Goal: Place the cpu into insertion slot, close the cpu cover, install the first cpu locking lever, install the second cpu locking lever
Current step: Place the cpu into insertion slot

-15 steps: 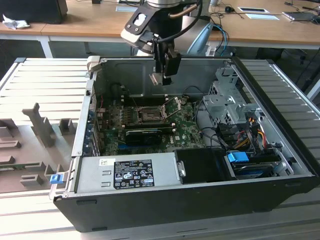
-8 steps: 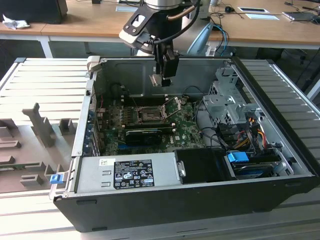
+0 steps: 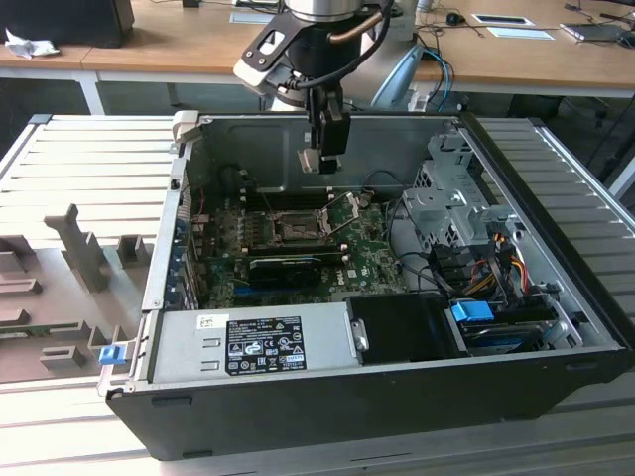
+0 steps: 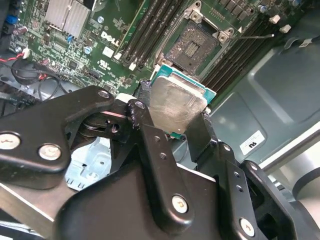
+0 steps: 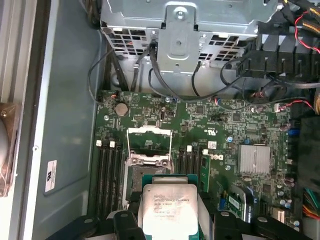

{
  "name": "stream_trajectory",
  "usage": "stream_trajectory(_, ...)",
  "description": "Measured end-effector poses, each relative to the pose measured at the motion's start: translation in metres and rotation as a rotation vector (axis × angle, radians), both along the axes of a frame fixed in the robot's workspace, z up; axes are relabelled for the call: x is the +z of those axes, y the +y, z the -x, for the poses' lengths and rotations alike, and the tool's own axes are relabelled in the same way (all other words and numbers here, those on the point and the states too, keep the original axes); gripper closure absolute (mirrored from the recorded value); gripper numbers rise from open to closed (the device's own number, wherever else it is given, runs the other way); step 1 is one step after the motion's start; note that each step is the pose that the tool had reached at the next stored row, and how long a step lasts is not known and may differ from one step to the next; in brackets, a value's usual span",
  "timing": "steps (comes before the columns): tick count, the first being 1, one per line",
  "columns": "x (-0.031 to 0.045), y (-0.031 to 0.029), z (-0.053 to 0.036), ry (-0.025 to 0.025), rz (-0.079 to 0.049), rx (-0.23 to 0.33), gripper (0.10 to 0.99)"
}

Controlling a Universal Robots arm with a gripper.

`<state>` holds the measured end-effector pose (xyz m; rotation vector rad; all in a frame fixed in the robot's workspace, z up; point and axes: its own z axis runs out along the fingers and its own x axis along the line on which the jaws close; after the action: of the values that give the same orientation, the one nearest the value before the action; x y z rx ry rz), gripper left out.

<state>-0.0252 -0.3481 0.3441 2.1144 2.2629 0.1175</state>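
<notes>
The cpu (image 5: 167, 207), small print on its metal top, is clamped by its edges in the gripper (image 4: 174, 111), hanging above the bare insertion slot (image 5: 134, 180); beyond, the cpu cover (image 5: 149, 142) stands open, and a white label (image 5: 51, 176) marks the case wall (image 5: 65, 100).

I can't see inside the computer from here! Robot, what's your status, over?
Gripper jaws shut on cpu, held clear of the insertion slot. Slot empty, cpu cover standing open. Nothing seen in the way.
</notes>
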Motion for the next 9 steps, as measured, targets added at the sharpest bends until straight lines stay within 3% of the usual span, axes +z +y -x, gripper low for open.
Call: stream_trajectory(9,-0.0126,0.0000,0.0001,0.0008,0.000,-0.002,0.557)
